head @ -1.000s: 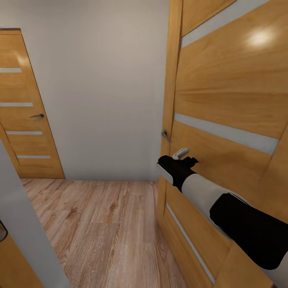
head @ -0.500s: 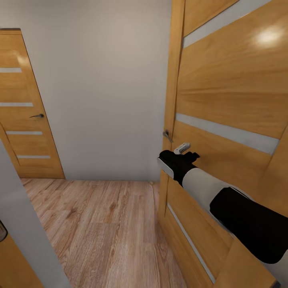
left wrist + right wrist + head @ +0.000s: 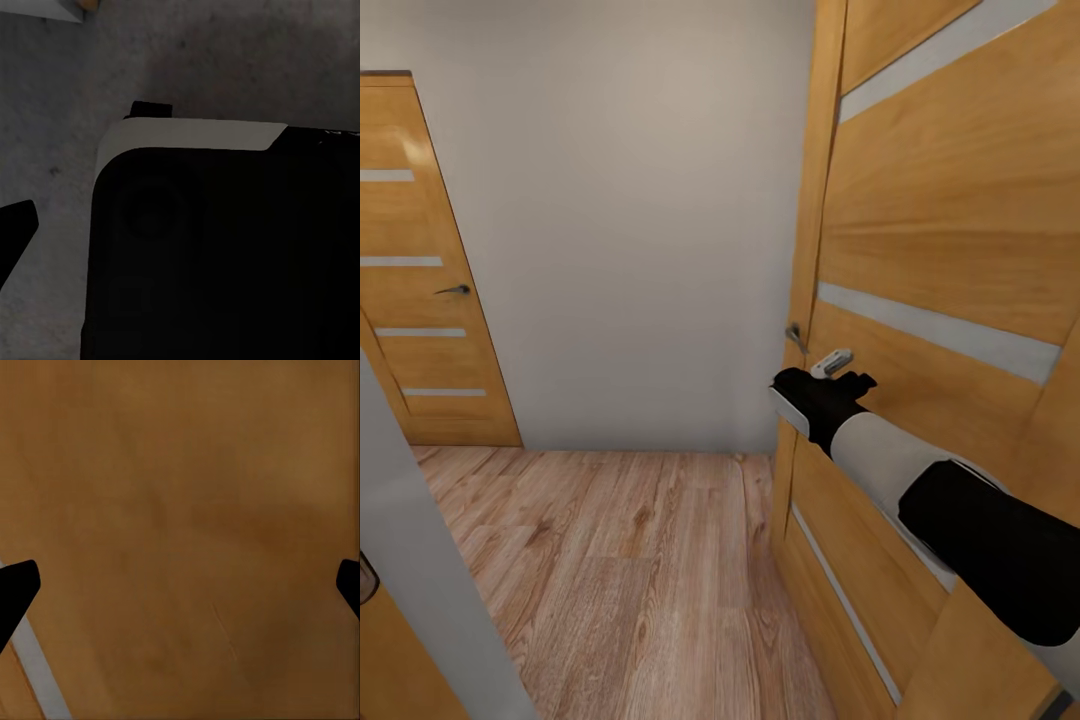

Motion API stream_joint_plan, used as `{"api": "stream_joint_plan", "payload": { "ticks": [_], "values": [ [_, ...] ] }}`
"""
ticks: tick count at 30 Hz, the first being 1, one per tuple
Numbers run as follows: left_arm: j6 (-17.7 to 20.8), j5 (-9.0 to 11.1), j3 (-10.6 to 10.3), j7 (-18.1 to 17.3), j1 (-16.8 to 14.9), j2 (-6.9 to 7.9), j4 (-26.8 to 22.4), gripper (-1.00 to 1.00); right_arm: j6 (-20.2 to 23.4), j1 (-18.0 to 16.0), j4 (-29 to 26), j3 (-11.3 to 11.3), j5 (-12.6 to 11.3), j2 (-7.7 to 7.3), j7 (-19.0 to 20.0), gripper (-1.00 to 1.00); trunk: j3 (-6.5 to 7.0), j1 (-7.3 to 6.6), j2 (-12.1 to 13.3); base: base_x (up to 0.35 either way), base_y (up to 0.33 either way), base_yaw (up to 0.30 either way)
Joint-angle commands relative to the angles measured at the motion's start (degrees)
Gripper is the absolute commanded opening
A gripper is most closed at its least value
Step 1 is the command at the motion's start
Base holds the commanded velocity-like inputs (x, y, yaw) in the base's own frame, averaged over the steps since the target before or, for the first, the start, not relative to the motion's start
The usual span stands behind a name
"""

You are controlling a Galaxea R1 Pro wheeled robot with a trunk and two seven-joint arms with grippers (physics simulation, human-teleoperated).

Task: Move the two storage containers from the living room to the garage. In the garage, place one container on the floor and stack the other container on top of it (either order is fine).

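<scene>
No storage container shows anywhere here, so where the two bins are cannot be told; the robot is in a hallway, working a door.

In the head view the right gripper (image 3: 838, 368) is at about 3 o'clock, pressed against the face of a wooden door (image 3: 950, 250) just beside its lever handle (image 3: 796, 336). The right wrist view looks straight at the wood, with the two dark fingertips (image 3: 15, 589) spread wide at the picture's edges and nothing between them: the jaws stand open and empty. In the left wrist view one fingertip (image 3: 13, 232) shows over a grey floor, beside part of the robot's own dark body; whether that gripper is open or closed cannot be told.

Risks, as I judge them: the open fingers could slide along the smooth panel and lose their push, or catch on the handle. The door's edge stands close to the arm, so driving forward could jam the forearm between door and frame.

Counted: three doors, this one at 3 o'clock and a shut one (image 3: 420, 270) at 9 o'clock, each with one lever handle, and part of a third at about 8 o'clock; one white wall (image 3: 630, 220) between the first two; one wood plank floor (image 3: 620, 570) at 6 o'clock.
</scene>
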Motion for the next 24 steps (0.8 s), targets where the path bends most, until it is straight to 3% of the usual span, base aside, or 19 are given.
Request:
{"api": "stream_joint_plan", "payload": {
  "ticks": [1,9,13,24],
  "values": [
    [0.0,0.6,0.0,0.0,0.0,-0.01,-0.1,1.00,1.2,-0.1,0.1,0.7,0.6,-2.19,-0.5,1.00,-0.06,0.00,0.0,0.000,0.000,0.000],
    [0.0,0.5,0.1,0.0,0.0,-0.04,-0.3,1.00,1.1,-0.8,1.4,0.7,0.7,-3.09,-0.6,1.00,-0.06,0.00,0.0,0.000,0.000,0.000],
    [0.0,0.5,0.1,0.0,0.0,-0.03,-0.3,1.00,0.5,-1.3,4.2,0.7,0.8,-3.16,-0.6,1.00,-0.06,0.00,0.0,0.000,0.000,0.000],
    [0.0,0.5,0.0,0.0,0.0,-0.02,-0.3,1.00,0.1,-1.4,4.7,0.7,0.8,-2.87,-0.6,1.00,-0.06,0.00,0.0,0.000,0.000,0.000]
  ]
}}
